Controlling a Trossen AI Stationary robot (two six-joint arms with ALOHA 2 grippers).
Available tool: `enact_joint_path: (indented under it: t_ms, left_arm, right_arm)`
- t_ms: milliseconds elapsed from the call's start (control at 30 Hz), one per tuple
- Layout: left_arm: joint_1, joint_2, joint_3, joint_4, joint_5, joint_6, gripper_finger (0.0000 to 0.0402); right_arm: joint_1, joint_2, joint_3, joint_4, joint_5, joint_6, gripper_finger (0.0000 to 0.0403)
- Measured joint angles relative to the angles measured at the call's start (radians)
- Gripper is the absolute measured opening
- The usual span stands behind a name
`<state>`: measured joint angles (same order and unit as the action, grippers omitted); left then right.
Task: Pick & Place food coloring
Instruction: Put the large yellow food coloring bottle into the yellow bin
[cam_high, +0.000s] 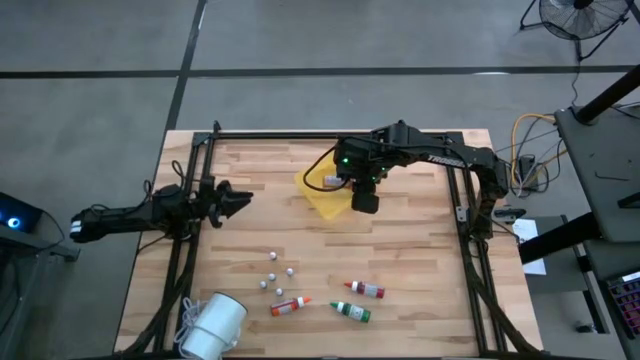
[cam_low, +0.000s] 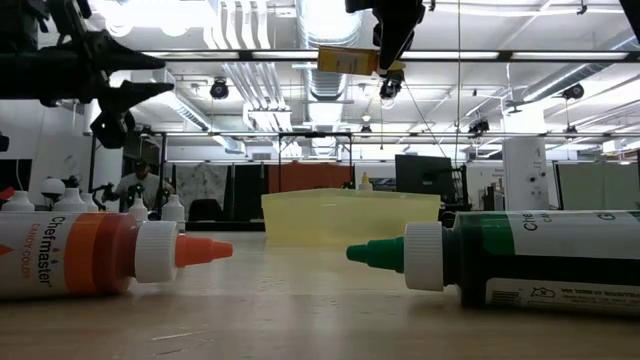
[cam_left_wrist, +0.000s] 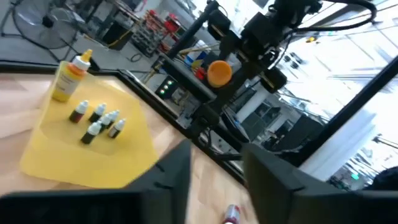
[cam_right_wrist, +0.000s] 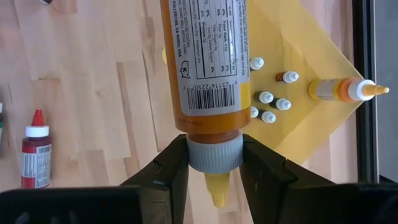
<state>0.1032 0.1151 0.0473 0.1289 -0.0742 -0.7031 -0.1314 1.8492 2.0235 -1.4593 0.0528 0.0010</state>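
Right claw (cam_right_wrist: 214, 163) clenched on the cap end of a yellow bottle (cam_right_wrist: 205, 62), held above the yellow tray (cam_high: 325, 192) at upper centre of the high view. Another yellow bottle (cam_right_wrist: 345, 90) lies in the tray beside small vials (cam_right_wrist: 268, 107). Left claw (cam_high: 243, 199) hangs released at left, above the worktop (cam_high: 420, 250). Orange bottle (cam_high: 289, 306), green bottle (cam_high: 351, 312) and red bottle (cam_high: 366, 290) lie on the worktop at lower centre.

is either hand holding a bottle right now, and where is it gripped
The right hand holds a yellow food coloring bottle by its white cap collar, above the yellow tray. The left hand holds nothing.
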Motion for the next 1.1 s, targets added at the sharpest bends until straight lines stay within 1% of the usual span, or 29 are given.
enact_joint_path:
  t_ms: [133, 200, 267, 333, 433, 567, 900, 1100]
  left_arm:
    - [0.000, 0.001, 0.001, 0.001, -0.024, -0.016, 0.0194]
    - [0.000, 0.002, 0.001, 0.002, -0.028, -0.027, 0.0223]
    - [0.000, 0.003, 0.003, 0.008, -0.031, -0.031, 0.0243]
    - [0.000, 0.007, 0.014, 0.010, -0.031, -0.032, 0.0254]
    - [0.000, 0.028, 0.063, 0.011, -0.030, -0.025, 0.0257]
    - [0.000, 0.098, 0.169, -0.003, -0.017, 0.052, 0.0254]
    - [0.000, 0.394, 0.466, -0.100, 0.034, 0.268, 0.0253]
    - [0.000, 0.539, 0.598, -0.112, 0.034, 0.387, 0.0254]
  right_arm:
    - [0.000, 0.000, 0.000, 0.000, 0.000, 0.000, 0.0108]
    - [0.000, 0.000, 0.000, 0.000, 0.000, -0.002, 0.0108]
    - [0.000, 0.000, 0.000, 0.000, 0.000, -0.003, 0.0108]
    - [0.000, 0.000, 0.000, 0.000, 0.000, -0.004, 0.0108]
    - [0.000, 0.000, 0.000, 0.000, -0.001, -0.007, 0.0108]
    - [0.000, 0.000, 0.000, 0.000, -0.004, -0.009, 0.0108]
    - [0.000, 0.000, 0.000, 0.000, -0.037, -0.011, 0.0108]
    - [0.000, 0.000, 0.000, 0.001, -0.038, -0.016, 0.0108]
